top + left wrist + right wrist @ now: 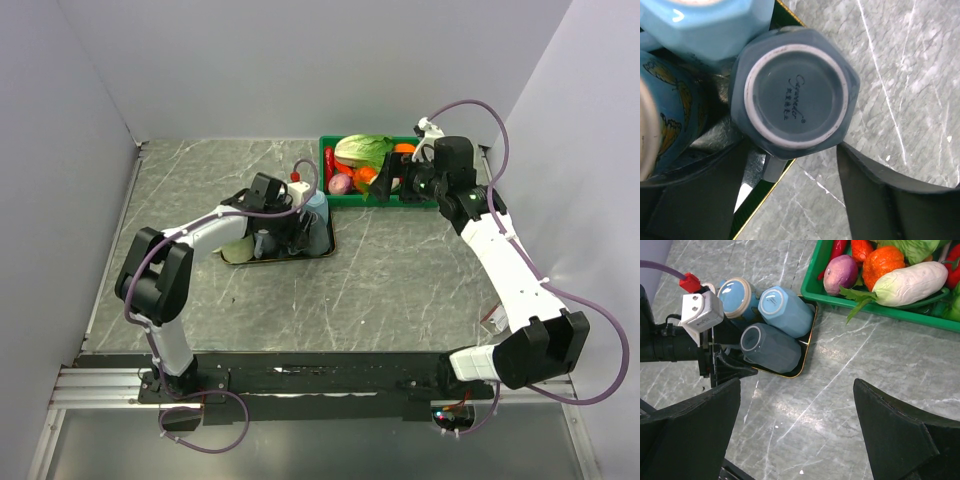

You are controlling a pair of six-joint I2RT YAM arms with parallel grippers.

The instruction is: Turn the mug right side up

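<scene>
Plainly inverted, the glazed hexagonal grey mug (795, 92) sits before spread, empty left fingers (880, 200); right fingers (900, 440) gape too.

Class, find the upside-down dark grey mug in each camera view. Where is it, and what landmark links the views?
Top external: dark grey mug left of centre on the tray, partly hidden by the left arm.
Left wrist: mid-frame, base facing the camera.
Right wrist: upper left, nearest mug on the tray.
Shared landmark: the light blue mug beside it.

Left arm (205, 230) and right arm (505, 260) show white shells, black joints, purple cables (612, 345); left tool (790, 165) and right tool (796, 390) are black.
</scene>
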